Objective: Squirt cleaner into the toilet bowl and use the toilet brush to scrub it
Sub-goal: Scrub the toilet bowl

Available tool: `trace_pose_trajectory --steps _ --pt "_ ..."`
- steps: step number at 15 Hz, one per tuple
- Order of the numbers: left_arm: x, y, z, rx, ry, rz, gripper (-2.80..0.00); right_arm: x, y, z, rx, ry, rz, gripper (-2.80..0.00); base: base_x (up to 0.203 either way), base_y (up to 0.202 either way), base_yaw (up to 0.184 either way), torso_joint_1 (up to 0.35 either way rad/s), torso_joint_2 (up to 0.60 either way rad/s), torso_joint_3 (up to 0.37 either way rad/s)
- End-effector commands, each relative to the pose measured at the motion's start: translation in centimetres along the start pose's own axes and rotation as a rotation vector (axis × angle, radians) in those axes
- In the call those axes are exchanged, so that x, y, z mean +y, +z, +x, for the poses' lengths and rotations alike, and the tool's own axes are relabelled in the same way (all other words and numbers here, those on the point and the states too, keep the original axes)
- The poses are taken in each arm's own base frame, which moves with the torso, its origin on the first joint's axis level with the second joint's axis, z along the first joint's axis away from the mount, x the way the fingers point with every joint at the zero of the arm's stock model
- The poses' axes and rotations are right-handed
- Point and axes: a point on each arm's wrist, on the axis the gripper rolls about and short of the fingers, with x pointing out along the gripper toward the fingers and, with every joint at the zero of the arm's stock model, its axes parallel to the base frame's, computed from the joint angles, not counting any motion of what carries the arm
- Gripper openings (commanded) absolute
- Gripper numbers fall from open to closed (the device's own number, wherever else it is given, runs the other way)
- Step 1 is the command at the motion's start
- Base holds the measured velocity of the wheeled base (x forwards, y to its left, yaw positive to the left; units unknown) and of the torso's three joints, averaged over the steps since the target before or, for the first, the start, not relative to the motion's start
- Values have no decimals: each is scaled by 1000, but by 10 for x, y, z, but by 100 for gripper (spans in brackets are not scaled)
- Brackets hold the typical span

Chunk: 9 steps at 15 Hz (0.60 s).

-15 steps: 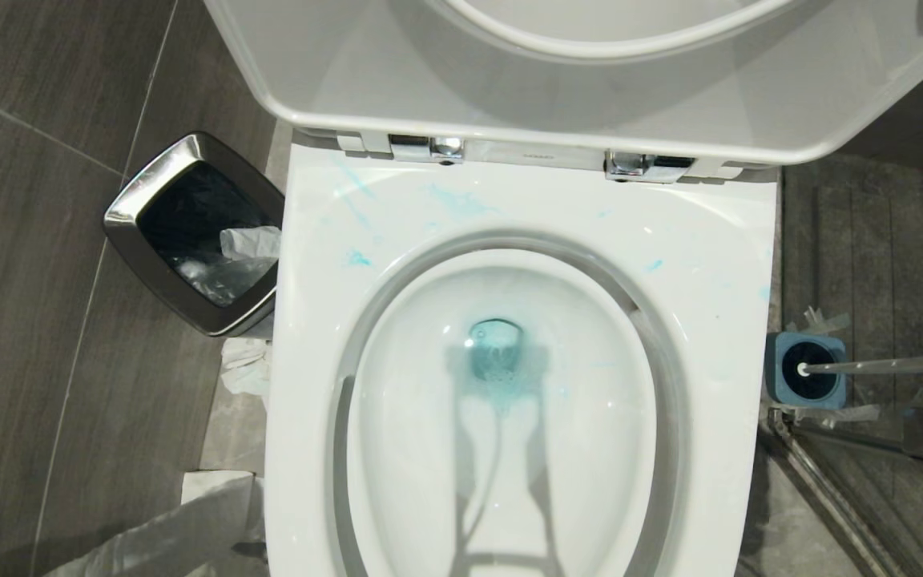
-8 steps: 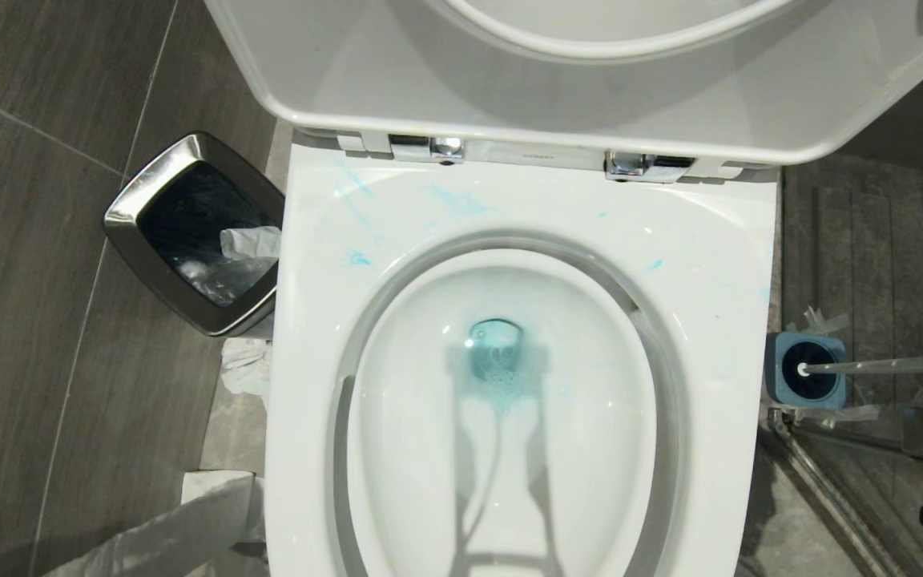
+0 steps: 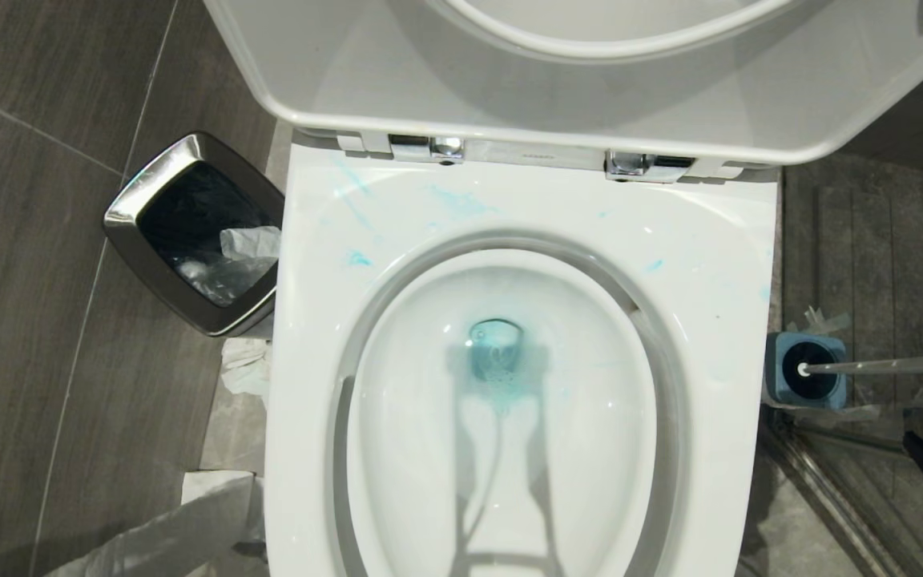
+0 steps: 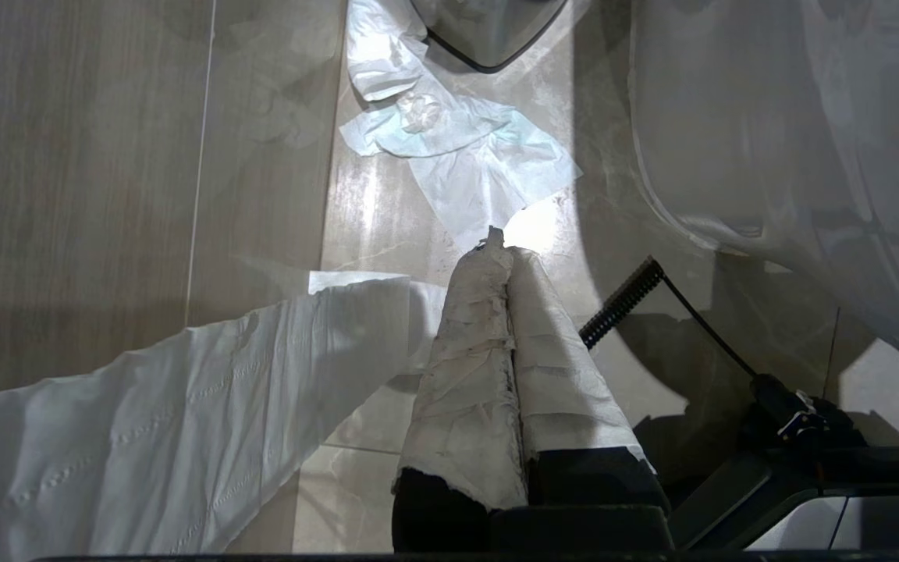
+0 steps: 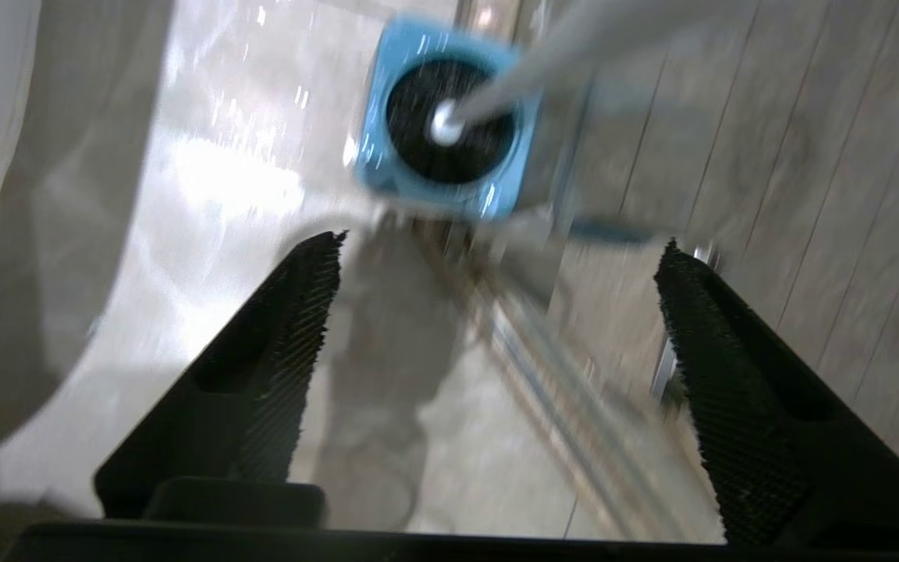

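While the toilet brush [image 3: 878, 366] stands in its blue holder [image 3: 804, 369] on the floor to the right of the toilet bowl [image 3: 525, 232], the right gripper [image 5: 496, 312] hangs above and short of the holder with its jaws spread wide and nothing between them. Turquoise cleaner [image 3: 497, 361] pools at the bowl's drain. The left gripper [image 4: 506, 257], clenched and paper-wrapped, is parked low beside the bowl.

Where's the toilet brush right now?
The slim white-handled toilet brush stands in its squarish blue holder on the floor, just off the right side of the glossy white toilet bowl in the head view.
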Motion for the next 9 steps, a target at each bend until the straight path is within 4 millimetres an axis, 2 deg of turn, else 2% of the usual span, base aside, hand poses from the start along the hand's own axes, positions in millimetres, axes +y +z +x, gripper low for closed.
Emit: trace_pose_trajectory --steps 1,9 --pt "0 0 0 2 0 0 -280 0 -9 10 36 9 8 0 0 0 0 0 0 0" --pt "0 0 0 2 0 0 -280 -5 -4 28 -6 2 22 0 0 0 0 0 0 0"
